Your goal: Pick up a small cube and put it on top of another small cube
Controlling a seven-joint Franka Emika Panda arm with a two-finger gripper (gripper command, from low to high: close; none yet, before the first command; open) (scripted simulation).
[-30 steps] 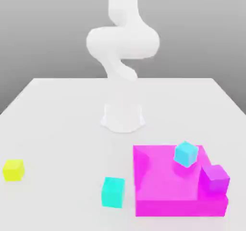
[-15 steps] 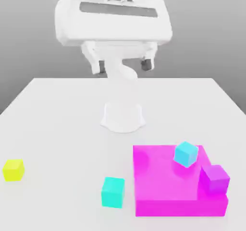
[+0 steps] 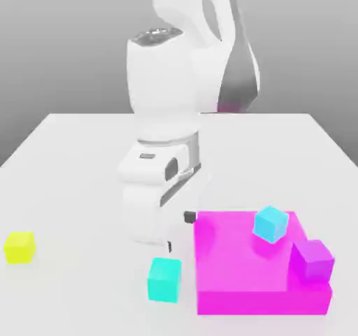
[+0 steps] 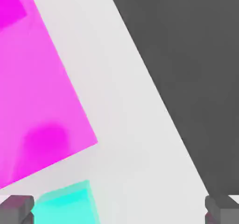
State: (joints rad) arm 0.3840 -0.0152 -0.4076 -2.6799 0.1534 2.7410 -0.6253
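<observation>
The tool (image 4: 119, 211) is spread wide, low over the turquoise cube (image 3: 164, 279), holding nothing. The yellow cube (image 3: 19, 247) waits by the desk (image 3: 84, 159) edge. No lifting yet.

Bulky white arm (image 3: 175, 110) w/ grey joint shading, dark fingertips (image 4: 16, 208).

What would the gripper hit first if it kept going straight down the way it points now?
Probably the white table. The open gripper points down beside the magenta block, with the turquoise cube near one finger rather than centred, so that finger might clip the cube; depth is unclear.
</observation>
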